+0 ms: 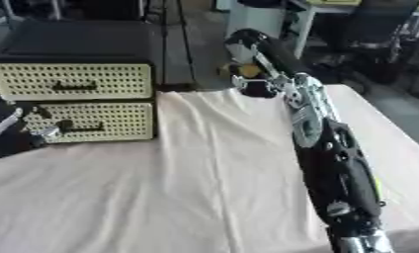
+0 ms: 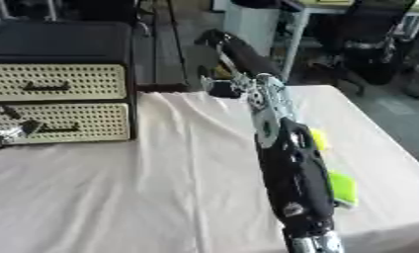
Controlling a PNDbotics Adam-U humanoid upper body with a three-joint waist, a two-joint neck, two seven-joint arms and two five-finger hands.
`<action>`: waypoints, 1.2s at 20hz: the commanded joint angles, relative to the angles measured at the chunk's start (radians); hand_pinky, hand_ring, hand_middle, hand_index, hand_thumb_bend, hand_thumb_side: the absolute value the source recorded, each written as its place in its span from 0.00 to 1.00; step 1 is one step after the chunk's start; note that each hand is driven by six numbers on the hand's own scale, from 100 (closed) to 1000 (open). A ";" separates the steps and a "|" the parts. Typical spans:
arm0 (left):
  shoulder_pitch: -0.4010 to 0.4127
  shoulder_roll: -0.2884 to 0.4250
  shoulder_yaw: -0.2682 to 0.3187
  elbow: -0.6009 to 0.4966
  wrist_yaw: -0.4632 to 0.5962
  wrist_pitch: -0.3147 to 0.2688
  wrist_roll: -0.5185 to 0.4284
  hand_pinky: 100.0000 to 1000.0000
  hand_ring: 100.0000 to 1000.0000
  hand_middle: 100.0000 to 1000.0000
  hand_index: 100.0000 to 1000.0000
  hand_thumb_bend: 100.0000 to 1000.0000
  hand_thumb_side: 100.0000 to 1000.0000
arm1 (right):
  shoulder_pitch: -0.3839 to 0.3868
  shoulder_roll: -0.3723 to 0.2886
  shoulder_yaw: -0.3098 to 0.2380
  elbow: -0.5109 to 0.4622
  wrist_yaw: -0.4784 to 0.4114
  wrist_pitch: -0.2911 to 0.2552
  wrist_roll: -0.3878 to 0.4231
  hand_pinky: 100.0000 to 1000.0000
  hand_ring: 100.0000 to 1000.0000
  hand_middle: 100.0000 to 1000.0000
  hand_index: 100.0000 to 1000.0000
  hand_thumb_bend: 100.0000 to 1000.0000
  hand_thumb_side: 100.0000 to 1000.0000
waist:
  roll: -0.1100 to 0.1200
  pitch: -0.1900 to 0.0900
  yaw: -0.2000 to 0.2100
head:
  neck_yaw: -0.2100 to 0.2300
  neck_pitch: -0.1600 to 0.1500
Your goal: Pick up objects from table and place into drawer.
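Observation:
A black cabinet [image 1: 74,42] stands at the table's back left, with two cream perforated drawers. The upper drawer [image 1: 74,81] and the lower drawer [image 1: 92,121] both look closed. My left hand [image 2: 5,131] shows at the left edge, just in front of the lower drawer's black handle [image 2: 62,129]. My right arm [image 1: 334,168] stretches from the lower right across the table, and my right hand [image 1: 246,44] is out past the far edge. Two yellow-green objects [image 2: 343,188], [image 2: 319,138] lie on the cloth to the right of that arm.
A pale cloth [image 1: 187,188] covers the table. A small yellowish thing [image 1: 246,70] shows past the far table edge by my right hand. Chairs and a white desk [image 1: 265,17] stand beyond the table.

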 commanded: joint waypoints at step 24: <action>-0.145 -0.106 0.034 0.347 -0.246 -0.010 0.177 0.00 0.00 0.00 0.83 0.49 1.00 | -0.034 0.017 0.020 -0.017 -0.013 -0.024 0.001 0.95 0.95 0.86 0.85 0.00 0.00 | 0.004 0.014 -0.047 | 0.045 -0.012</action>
